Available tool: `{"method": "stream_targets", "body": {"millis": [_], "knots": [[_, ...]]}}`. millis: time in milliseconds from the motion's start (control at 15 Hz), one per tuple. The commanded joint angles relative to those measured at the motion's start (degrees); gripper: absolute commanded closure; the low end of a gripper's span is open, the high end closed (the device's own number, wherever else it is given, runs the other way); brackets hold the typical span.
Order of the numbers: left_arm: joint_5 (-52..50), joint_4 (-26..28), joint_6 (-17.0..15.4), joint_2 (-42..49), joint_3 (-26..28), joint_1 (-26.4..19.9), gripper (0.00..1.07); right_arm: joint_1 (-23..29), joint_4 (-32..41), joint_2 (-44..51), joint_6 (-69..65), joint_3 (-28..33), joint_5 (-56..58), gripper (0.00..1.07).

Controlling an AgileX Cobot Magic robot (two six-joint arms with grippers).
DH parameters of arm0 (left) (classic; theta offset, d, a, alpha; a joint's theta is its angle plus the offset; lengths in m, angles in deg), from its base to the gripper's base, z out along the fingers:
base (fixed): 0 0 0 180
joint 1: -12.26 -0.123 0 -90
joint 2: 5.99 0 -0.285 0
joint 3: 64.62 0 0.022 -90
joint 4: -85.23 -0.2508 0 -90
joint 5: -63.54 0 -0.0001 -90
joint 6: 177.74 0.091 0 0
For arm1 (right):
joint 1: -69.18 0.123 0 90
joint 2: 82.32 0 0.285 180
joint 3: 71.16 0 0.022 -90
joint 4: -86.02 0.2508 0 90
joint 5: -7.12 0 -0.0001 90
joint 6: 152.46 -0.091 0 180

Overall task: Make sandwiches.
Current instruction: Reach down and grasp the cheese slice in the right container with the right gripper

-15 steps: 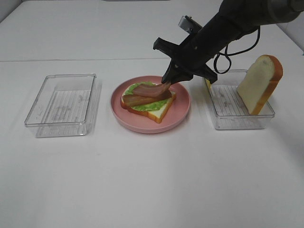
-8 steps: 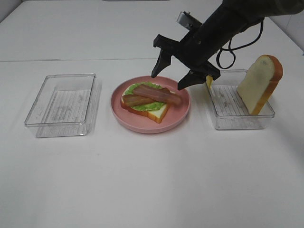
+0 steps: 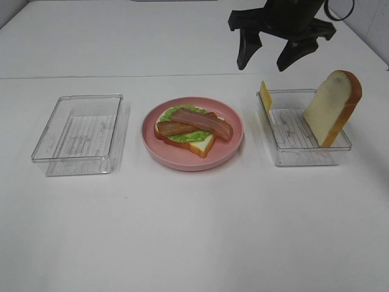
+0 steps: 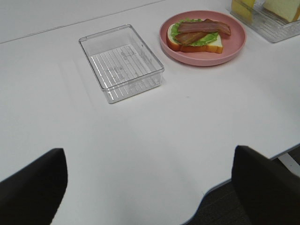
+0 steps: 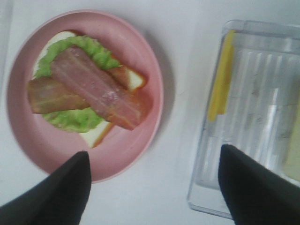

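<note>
Sandwich (image 3: 193,129) on pink plate (image 3: 234,143) half-built, with lettuce (image 3: 180,137) and bacon (image 3: 203,121) laid; cheese slice (image 3: 265,96) and top bread slice (image 3: 333,108) remain in right tray (image 3: 304,157); right end effector (image 3: 264,64) released, empty.

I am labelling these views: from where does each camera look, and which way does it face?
Exterior high: mounted high, facing down onto the table; shows the open right gripper above it.
Left wrist: on the left arm, facing across the empty box toward the pink plate; the open left gripper frames it.
Right wrist: looks straight down on the sandwich and cheese slice, between its fingers.
Shared: all show the pink plate and sandwich.
</note>
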Motion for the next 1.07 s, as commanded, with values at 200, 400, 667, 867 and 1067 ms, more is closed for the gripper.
{"method": "stream_targets", "body": {"millis": [200,400,667,867,1067], "knots": [[-0.5,0.1,-0.3,1.1,-0.1,0.1,0.17,-0.2,-8.9,0.0,-1.5,-2.5,-1.1,0.36],[-0.5,0.1,-0.3,1.1,-0.1,0.1,0.17,-0.2,-12.4,-3.2,-1.3,-2.5,-4.2,0.37],[-0.5,0.1,-0.3,1.1,-0.1,0.1,0.17,-0.2,-14.0,-8.1,-0.9,-2.5,-6.8,0.37],[-0.5,0.1,-0.3,1.1,-0.1,0.1,0.17,-0.2,-14.0,-11.0,0.1,-2.6,-8.0,0.37],[-0.5,0.1,-0.3,1.1,-0.1,0.1,0.17,-0.2,-15.0,-13.3,0.6,-2.6,-8.3,0.41]]}}
